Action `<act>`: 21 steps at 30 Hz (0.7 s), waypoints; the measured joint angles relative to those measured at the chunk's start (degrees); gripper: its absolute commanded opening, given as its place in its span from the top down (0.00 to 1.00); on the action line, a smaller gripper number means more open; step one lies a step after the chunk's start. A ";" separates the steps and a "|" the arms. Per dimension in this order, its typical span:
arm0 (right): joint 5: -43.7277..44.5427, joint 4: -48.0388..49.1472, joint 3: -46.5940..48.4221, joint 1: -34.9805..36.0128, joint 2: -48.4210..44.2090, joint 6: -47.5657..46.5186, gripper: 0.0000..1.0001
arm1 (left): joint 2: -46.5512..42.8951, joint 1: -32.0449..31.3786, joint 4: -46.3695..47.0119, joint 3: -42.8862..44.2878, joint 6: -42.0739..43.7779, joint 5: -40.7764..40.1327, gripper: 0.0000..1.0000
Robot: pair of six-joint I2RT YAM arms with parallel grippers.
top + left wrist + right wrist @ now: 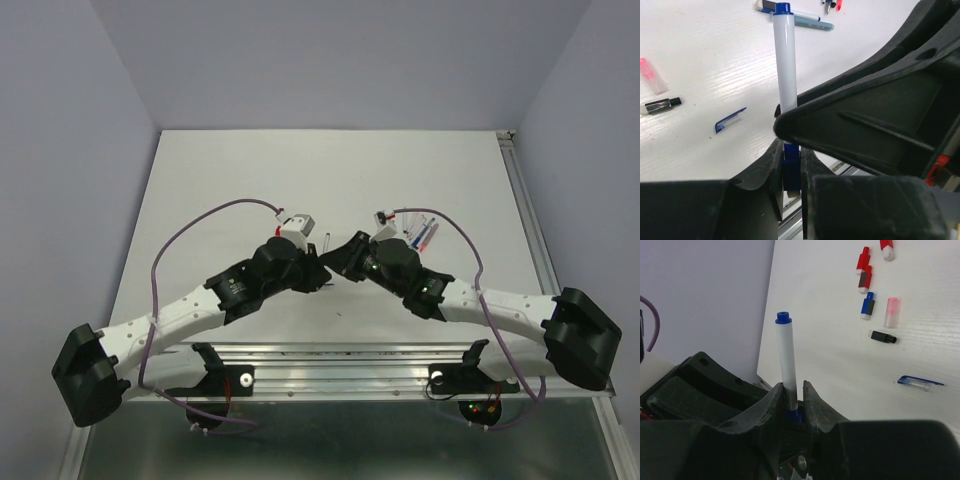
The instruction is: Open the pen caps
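- The table (220, 180) is the biggest thing I see. It is a flat, matte white board with a faint streaky grain, edged on the near side by a ribbed aluminium rail (340, 355).
- The left arm (190, 315) and right arm (500, 305) have smooth white shells and chunky black joint housings. A thin purple cable (157, 262) loops over each. The arms meet at mid-table.
- The right gripper (792, 387) is matte black moulded plastic with curved, tapering fingers. It is slightly open around the white barrel just above the blue cap (792, 415).
- The left gripper (792, 154), of the same black plastic, is pinching the blue cap, a stubby, squarish sleeve on the pen's near end. In my left wrist view, a finger of the right gripper crosses in front of the barrel just above that cap.
- The pen is a slim, glossy white cylinder with a small round blue plug at its far end. It is held by the left gripper alone and points away from both wrist cameras.
- Other pens (420, 232) lie in a small cluster on the table just beyond the right gripper. They are too small for me to count.
- Loose pieces lie scattered on the white surface:
  - a translucent blue clip cap (920, 383)
  - a frosted pink cap (891, 312)
  - a black stub (883, 337)
  - a blue-and-white stub (867, 306)
  - red caps (863, 260)
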 measured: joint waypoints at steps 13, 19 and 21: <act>0.24 -1.11 5.62 1.14 5.64 -4.55 0.99 | -3.19 0.13 -1.44 -0.79 -0.11 -1.57 1.00; 13.31 -12.50 16.17 1.33 9.73 -7.78 0.99 | -3.89 -0.02 -0.11 -2.34 -1.49 1.27 1.00; 18.56 -16.00 20.39 0.39 11.67 -9.11 0.99 | -4.37 -0.94 0.55 -3.13 -2.54 3.26 1.00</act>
